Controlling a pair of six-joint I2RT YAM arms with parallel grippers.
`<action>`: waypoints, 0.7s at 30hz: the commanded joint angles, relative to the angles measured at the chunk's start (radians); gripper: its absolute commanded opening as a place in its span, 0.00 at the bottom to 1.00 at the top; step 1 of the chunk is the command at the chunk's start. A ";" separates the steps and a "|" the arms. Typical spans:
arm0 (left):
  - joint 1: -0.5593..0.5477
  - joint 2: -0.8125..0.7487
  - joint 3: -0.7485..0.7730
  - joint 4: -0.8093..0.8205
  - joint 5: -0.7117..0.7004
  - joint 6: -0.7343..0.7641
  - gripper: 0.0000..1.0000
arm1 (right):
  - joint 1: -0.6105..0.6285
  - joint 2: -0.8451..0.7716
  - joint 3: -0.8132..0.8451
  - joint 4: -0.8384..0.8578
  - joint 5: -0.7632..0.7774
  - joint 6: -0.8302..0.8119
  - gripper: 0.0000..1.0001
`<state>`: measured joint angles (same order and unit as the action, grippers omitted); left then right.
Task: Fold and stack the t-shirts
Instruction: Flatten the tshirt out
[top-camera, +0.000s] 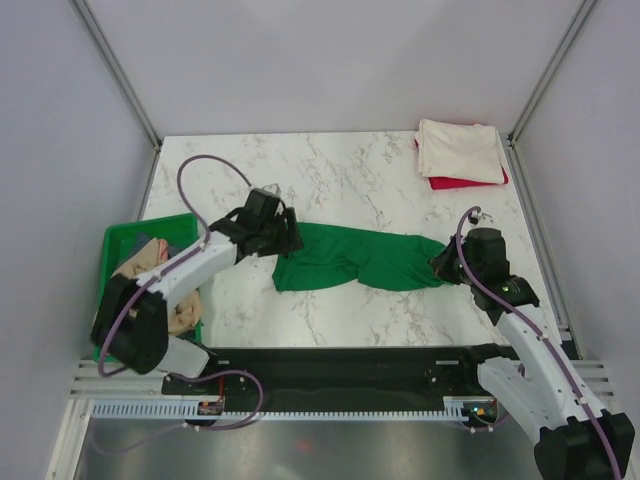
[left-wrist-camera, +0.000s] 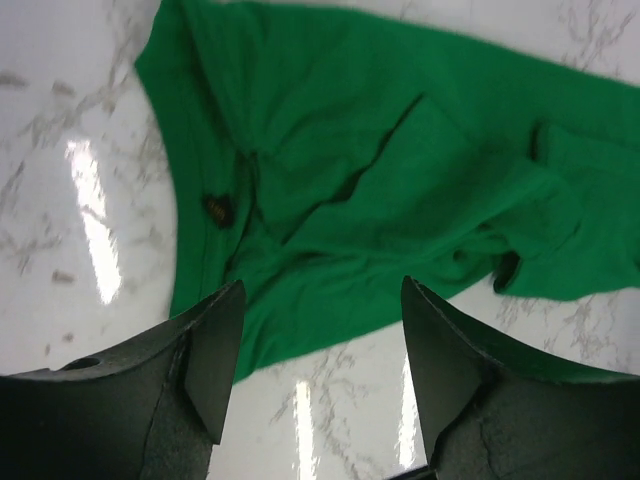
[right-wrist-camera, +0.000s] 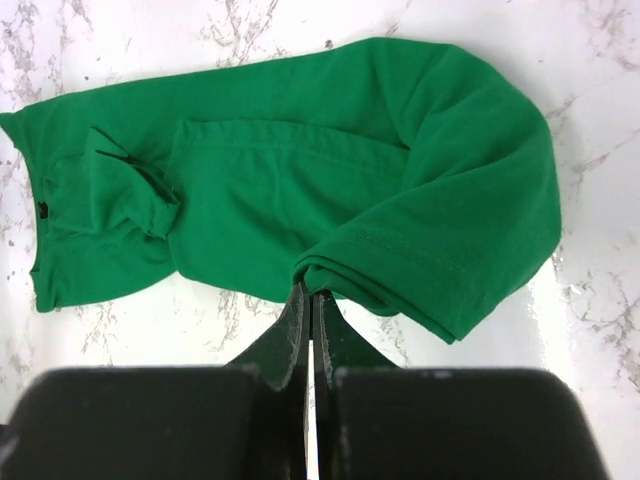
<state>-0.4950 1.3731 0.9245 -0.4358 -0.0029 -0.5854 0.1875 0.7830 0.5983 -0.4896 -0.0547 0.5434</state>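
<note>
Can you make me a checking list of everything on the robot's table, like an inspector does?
Surface: marble table, shiny, with no spills that I can see.
Job's things: green shirt lies rumpled mid-table; cream shirt lies folded on the red shirt at the far right corner; tan shirt is in the bin on the left.
Clutter: nothing seen.
Tools: left tool is open over the green shirt's left end; right tool is shut on a fold at its right end.
Cables: purple cables loop from both arms.
Surroundings: grey walls and metal posts.
</note>
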 joint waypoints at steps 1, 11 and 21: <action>-0.004 0.170 0.146 0.144 -0.025 0.042 0.71 | 0.000 0.004 -0.005 0.069 -0.062 -0.002 0.00; -0.077 0.506 0.428 0.137 -0.037 0.094 0.58 | 0.000 -0.001 -0.022 0.072 -0.085 -0.025 0.00; -0.142 0.621 0.514 0.086 -0.118 0.101 0.53 | 0.000 0.012 -0.020 0.083 -0.100 -0.036 0.00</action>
<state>-0.6243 1.9743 1.3956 -0.3264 -0.0589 -0.5194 0.1875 0.7918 0.5762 -0.4461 -0.1364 0.5259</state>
